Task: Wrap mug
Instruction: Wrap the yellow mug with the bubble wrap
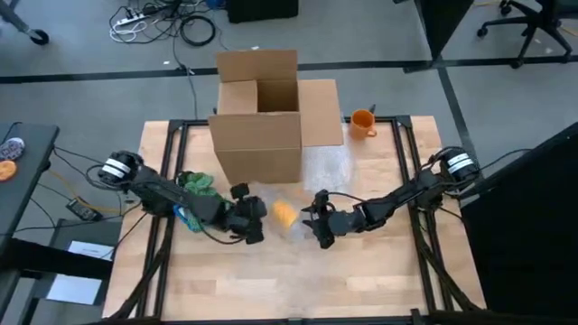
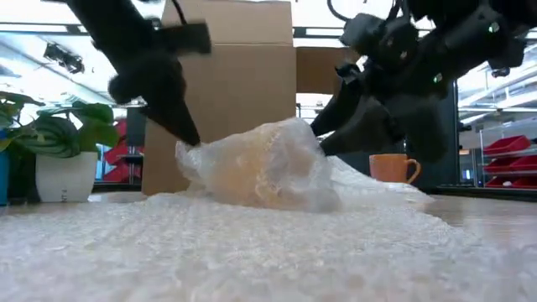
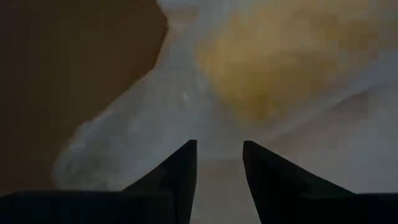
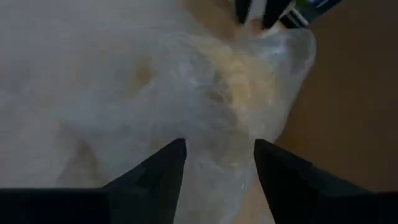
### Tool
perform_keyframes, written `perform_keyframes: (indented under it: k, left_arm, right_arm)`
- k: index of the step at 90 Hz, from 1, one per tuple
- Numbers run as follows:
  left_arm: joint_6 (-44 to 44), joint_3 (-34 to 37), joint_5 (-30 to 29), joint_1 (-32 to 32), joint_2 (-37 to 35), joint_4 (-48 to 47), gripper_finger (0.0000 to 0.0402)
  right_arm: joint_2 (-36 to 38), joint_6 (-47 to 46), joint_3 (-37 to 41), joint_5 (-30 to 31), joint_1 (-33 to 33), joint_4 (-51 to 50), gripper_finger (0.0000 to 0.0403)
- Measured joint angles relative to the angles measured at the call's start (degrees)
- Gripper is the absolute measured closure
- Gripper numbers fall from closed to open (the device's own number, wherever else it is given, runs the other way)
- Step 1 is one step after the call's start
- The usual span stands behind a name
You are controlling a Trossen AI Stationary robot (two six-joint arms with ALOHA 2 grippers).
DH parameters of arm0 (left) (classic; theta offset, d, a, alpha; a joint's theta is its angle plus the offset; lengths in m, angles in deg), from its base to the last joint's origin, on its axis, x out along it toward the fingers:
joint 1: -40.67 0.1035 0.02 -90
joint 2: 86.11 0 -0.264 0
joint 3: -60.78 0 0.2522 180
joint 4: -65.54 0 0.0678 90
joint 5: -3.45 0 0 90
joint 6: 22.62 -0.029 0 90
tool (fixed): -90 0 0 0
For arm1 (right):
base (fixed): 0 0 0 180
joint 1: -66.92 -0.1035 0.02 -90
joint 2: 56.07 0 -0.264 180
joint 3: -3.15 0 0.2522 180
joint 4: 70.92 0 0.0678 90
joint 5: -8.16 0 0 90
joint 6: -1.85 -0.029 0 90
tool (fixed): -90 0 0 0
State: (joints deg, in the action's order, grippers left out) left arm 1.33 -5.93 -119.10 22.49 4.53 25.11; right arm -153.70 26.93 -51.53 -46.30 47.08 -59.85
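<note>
Mid-table, clear of edges: bubble wrap (image 2: 252, 172) bundles yellow mug (image 1: 284, 213); left gripper (image 1: 256, 223) and right gripper (image 1: 318, 226) released, flanking.

A lab or workshop: a wooden table (image 1: 271, 280) on a metal frame stands on a grey floor with loose cables (image 1: 167, 23) and office chair bases (image 1: 519, 27). Behind are shelves of red bins (image 2: 508, 155), a potted plant (image 2: 63, 155) and ceiling lights.
</note>
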Motion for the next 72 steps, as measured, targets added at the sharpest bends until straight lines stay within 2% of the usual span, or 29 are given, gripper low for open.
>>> perform_keyframes:
  k: [14,22,37,47,59,72]
  left_arm:
    - [-5.96,-0.04,5.84,3.1,5.92,9.13,0.0285]
    - [-8.03,0.02,8.16,4.16,8.75,12.31,0.0285]
    - [-7.91,0.04,8.8,4.91,10.98,12.51,0.0285]
    - [-7.72,0.04,8.63,4.99,10.49,11.49,0.0285]
    - [-8.93,-1.02,8.42,5.01,10.26,8.18,0.0285]
    - [-10.97,-2.8,8.15,4.9,10.26,3.91,0.0285]
  right_arm:
    - [-6.83,5.56,-1.13,4.29,1.14,9.32,0.0227]
    - [-10.9,8.35,-4.38,5.79,1.35,11.04,0.0226]
    - [-16.59,10.68,-10.98,10.72,1.27,10.9,0.0227]
    - [-17.44,14.21,-12.37,10.15,1.29,10.68,0.0237]
    - [-17.41,17.5,-12.58,9.1,1.08,10.93,0.0277]
    - [-17.41,22.8,-12.76,9.73,0.59,11.37,0.0363]
